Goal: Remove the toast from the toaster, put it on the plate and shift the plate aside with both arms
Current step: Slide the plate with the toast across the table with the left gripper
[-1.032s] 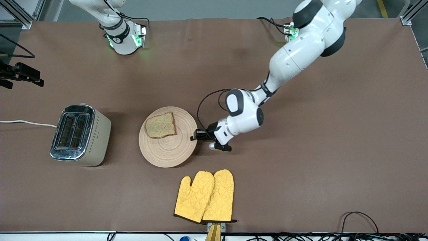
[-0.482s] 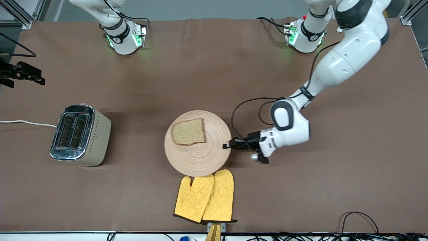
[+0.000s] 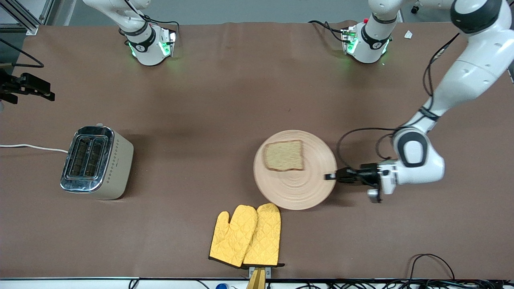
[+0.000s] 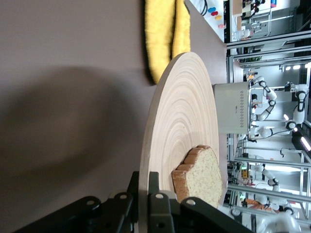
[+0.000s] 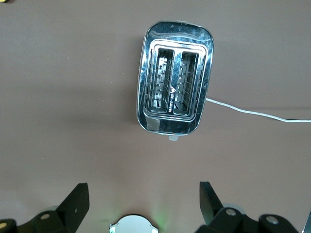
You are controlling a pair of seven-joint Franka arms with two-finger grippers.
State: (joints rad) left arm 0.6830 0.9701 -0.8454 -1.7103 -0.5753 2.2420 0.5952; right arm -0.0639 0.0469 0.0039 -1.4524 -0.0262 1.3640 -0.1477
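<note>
The round wooden plate (image 3: 297,188) is near the table's middle, toward the left arm's end, with the brown toast (image 3: 284,155) lying flat on its half farther from the front camera. My left gripper (image 3: 330,176) is shut on the plate's rim at the edge toward the left arm's end. The left wrist view shows the jaws (image 4: 148,182) clamping the plate's (image 4: 180,111) rim, with the toast (image 4: 201,177) just past them. My right gripper (image 5: 142,194) is open and empty, high over the table beside the toaster (image 5: 176,97).
The chrome and cream toaster (image 3: 96,160) with empty slots stands toward the right arm's end, its white cord running off the table edge. Two yellow oven mitts (image 3: 247,237) lie near the front edge, close to the plate's nearer rim, and also show in the left wrist view (image 4: 165,34).
My left gripper has carried the plate with the toast away from the toaster toward the left arm's end of the table. The right arm has not moved.
</note>
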